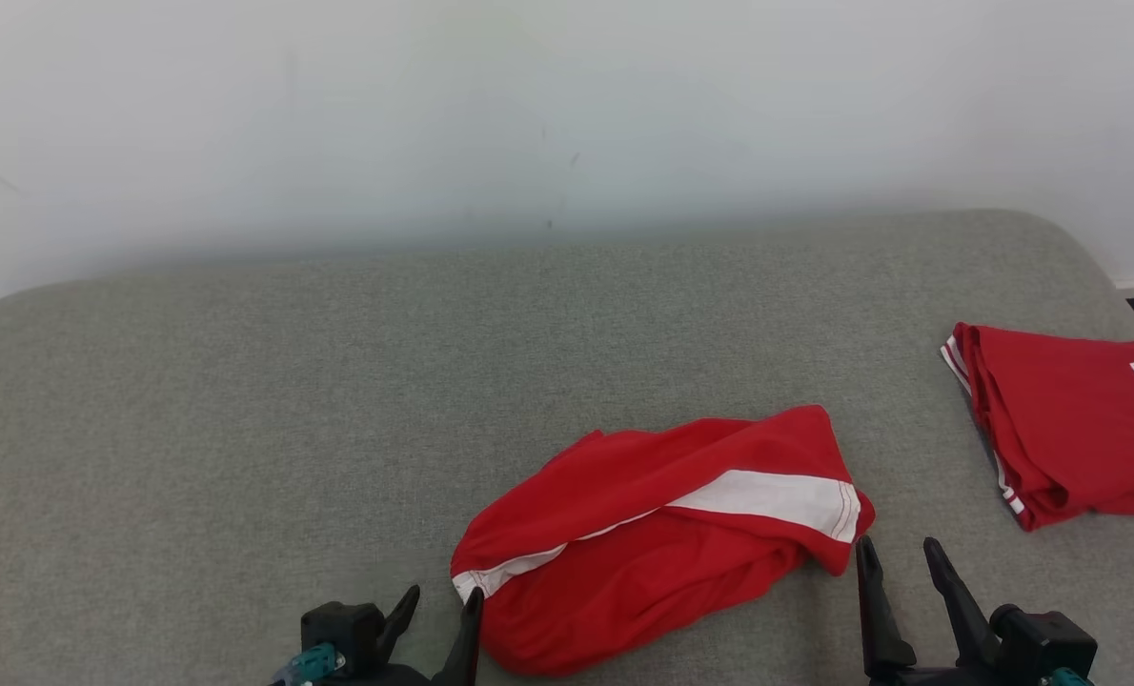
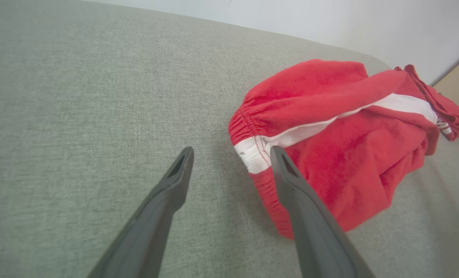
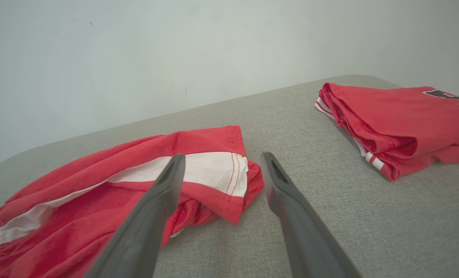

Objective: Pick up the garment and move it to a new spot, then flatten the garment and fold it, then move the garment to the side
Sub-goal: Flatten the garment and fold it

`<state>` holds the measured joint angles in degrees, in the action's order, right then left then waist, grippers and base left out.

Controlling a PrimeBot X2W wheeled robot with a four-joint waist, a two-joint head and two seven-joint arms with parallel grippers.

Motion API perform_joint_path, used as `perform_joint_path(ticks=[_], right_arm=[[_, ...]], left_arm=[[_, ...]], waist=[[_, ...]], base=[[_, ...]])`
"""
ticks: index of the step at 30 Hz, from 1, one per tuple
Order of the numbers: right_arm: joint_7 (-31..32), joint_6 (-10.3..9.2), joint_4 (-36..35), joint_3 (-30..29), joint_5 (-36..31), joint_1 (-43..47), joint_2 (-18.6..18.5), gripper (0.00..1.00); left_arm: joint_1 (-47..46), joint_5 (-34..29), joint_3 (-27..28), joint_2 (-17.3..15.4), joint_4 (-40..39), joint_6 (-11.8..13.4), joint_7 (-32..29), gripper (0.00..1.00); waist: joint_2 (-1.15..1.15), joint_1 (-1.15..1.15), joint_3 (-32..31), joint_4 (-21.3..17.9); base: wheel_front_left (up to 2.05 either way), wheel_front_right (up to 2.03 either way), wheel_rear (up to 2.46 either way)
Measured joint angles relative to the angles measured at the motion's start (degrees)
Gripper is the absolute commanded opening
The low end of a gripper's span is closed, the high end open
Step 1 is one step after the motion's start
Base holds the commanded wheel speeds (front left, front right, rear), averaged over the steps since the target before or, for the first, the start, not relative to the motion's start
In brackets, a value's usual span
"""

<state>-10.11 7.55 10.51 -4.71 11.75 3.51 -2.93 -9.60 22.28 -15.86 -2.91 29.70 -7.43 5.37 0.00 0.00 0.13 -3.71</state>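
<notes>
Left gripper (image 1: 443, 595), right gripper (image 1: 898, 548) flank garment (image 1: 653, 543)

Head overhead, wrists low beside garment (image 1: 662, 534)

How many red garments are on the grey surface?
2. The crumpled garment with a white stripe lies in front, between the left gripper and right gripper. The folded garment sits apart at the right, cut off by the frame edge; more could lie beyond.

A grey upholstered surface (image 1: 243, 429), perhaps a bed, carries crumpled red shorts (image 1: 643, 562) and folded jersey (image 1: 1072, 429).
</notes>
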Motion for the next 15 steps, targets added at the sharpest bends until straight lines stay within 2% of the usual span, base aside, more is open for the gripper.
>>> perform_joint_path(ticks=[10,11,13,15], right_arm=[[-0.5,0.00,0.5,0.9,0.5,-0.5,0.0,1.00],[-0.5,0.00,0.6,0.9,0.5,-0.5,0.0,1.00],[-0.6,0.00,0.7,0.9,0.5,-0.6,0.0,1.00],[-0.6,0.00,0.8,0.9,0.5,-0.7,0.0,1.00]], left_arm=[[-3.9,4.0,-2.6,-0.6,6.0,-0.1,-0.5,1.00],[-4.1,4.5,-2.8,-0.6,6.3,-0.1,-0.5,0.96],[-4.5,5.1,-3.4,-0.7,6.8,-0.1,-0.4,0.49],[-4.9,5.7,-4.1,-0.7,7.1,-0.1,-0.4,0.44]], waist=[[0.00,0.00,1.4,-2.5],[0.00,0.00,1.5,-2.6],[0.00,0.00,1.6,-2.7],[0.00,0.00,1.7,-2.7]], base=[[0.00,0.00,0.00],[0.00,0.00,0.00],[0.00,0.00,0.00],[0.00,0.00,0.00]])
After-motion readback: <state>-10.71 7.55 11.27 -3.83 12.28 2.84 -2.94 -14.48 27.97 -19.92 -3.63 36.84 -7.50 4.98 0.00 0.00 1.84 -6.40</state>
